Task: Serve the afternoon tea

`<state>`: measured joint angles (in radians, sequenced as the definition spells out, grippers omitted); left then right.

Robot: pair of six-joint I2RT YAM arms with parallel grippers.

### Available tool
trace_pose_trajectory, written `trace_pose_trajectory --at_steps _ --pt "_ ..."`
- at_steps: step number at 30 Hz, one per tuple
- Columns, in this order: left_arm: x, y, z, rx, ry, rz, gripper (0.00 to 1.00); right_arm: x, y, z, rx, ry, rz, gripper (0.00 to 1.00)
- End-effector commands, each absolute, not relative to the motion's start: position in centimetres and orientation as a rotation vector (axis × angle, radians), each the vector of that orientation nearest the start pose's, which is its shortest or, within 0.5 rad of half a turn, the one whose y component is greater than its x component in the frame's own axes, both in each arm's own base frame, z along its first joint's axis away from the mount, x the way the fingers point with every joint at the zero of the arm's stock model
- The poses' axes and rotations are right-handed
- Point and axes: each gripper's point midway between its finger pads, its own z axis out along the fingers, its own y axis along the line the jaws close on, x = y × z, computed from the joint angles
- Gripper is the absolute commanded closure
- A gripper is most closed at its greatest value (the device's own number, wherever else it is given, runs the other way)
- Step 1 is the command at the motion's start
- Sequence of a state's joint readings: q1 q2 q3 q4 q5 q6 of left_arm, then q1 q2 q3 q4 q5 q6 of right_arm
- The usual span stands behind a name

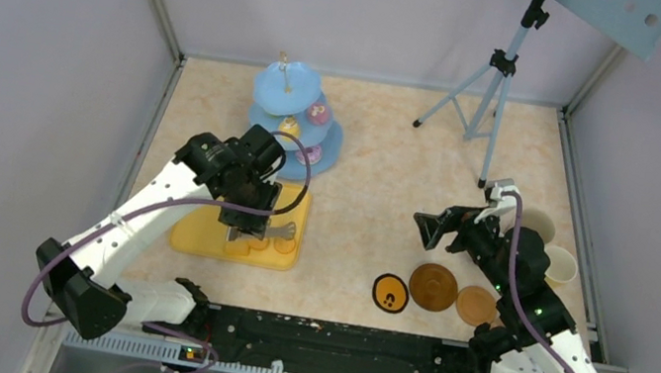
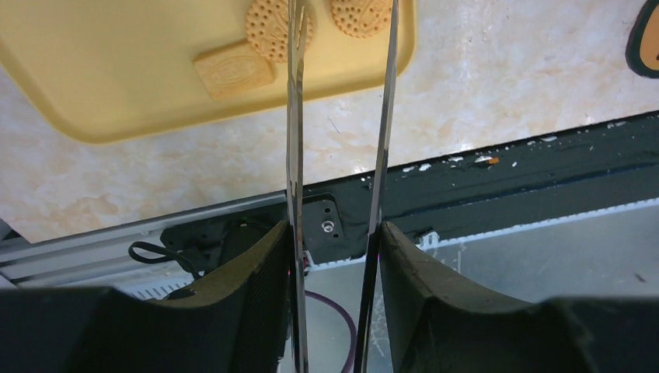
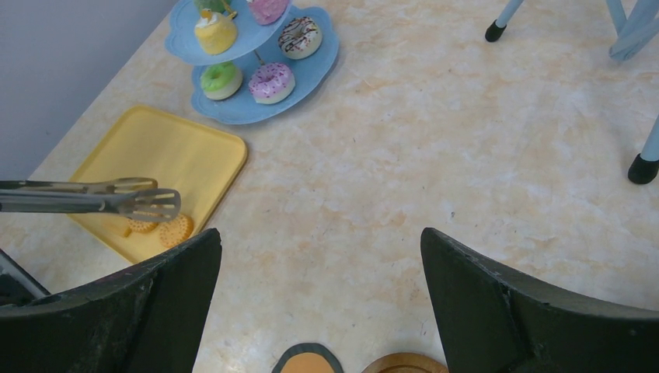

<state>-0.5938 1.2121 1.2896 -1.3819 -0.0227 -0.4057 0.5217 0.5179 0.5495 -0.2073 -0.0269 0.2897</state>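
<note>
The light-blue three-tier stand (image 1: 297, 121) stands at the back left and holds a yellow pastry (image 3: 215, 33), a green one (image 3: 221, 79) and a purple donut (image 3: 271, 81). My left gripper (image 1: 246, 218) is shut on the long metal tongs (image 2: 295, 116), whose tips hang over round biscuits (image 2: 268, 27) on the flat yellow tray (image 2: 116, 70). My right gripper (image 1: 435, 228) is open and empty above the table, just behind two brown coasters (image 1: 433, 287) and a black-rimmed orange one (image 1: 390, 293). Two mugs (image 1: 559, 266) stand at the right, beside the right arm.
A tripod (image 1: 493, 82) stands at the back right. Grey walls close the table on three sides. The black rail (image 1: 332, 342) with the arm bases runs along the near edge. The tray lies just in front of the stand.
</note>
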Motion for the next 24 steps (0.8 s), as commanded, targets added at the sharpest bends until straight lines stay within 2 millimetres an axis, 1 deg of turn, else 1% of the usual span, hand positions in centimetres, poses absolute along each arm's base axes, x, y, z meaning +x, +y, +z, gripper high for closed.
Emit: trace_pose_trajectory --at_steps 1,6,12,14,16,24 --pt "14.5 -13.6 18.4 0.273 2.924 -0.246 0.5 22.7 15.4 24.3 -0.235 1.719 0.641 0.03" --pt "14.4 -13.6 18.0 0.27 2.933 -0.198 0.49 22.8 15.4 24.1 -0.23 1.719 0.64 0.03" --pt "14.4 -14.0 17.5 0.295 2.948 -0.184 0.49 22.9 15.5 24.0 -0.232 1.724 0.64 0.03" --pt "14.9 -13.8 17.4 0.293 2.93 -0.139 0.51 22.9 15.4 24.0 -0.23 1.725 0.637 0.03" --pt "15.0 -14.0 17.3 0.3 2.932 -0.139 0.52 22.9 15.4 24.0 -0.229 1.723 0.637 0.03" --pt "14.8 -14.3 16.5 0.318 2.949 -0.096 0.51 22.9 15.4 23.9 -0.229 1.725 0.635 0.03"
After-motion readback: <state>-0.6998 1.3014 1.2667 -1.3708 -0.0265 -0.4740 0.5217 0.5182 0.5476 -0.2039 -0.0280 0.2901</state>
